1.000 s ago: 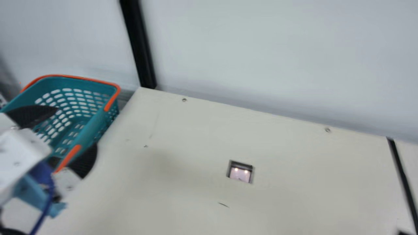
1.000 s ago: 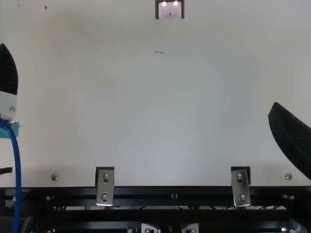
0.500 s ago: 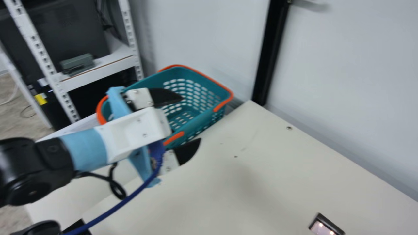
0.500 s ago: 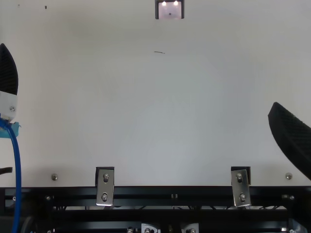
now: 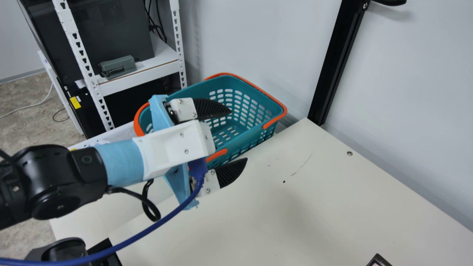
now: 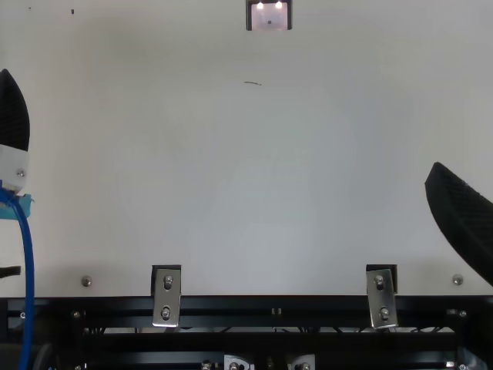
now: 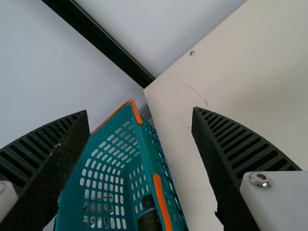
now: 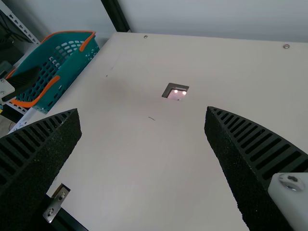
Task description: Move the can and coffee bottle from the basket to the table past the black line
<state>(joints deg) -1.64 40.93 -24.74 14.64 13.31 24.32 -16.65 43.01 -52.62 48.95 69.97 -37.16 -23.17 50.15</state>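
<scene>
The teal basket (image 5: pixel 255 131) with orange handles stands beyond the table's left edge in the main view. My left gripper (image 5: pixel 239 135) is open at its near side, one finger over the basket and the other over the table. From the left wrist view, the left gripper (image 7: pixel 140 111) has nothing between its fingers; a dark bottle (image 7: pixel 149 220) with a black cap lies low in the basket (image 7: pixel 150 156), partly hidden by the rim. I cannot make out the can. One finger of my right gripper (image 6: pixel 464 221) shows at the top view's right edge; the right wrist view has the right gripper (image 8: pixel 142 109) open and unloaded.
The cream table (image 5: pixel 314 210) has a small dark-framed cutout (image 8: pixel 175 92). A black post (image 5: pixel 334 66) rises at its far corner before the wall. A white shelf rack (image 5: pixel 140 78) stands behind the basket. Metal brackets (image 6: pixel 166 297) line the table's near edge.
The neck camera has turned toward the left, bringing the left arm, the whole basket and the rack into the main view. Both grippers look nearly unchanged in the top view.
</scene>
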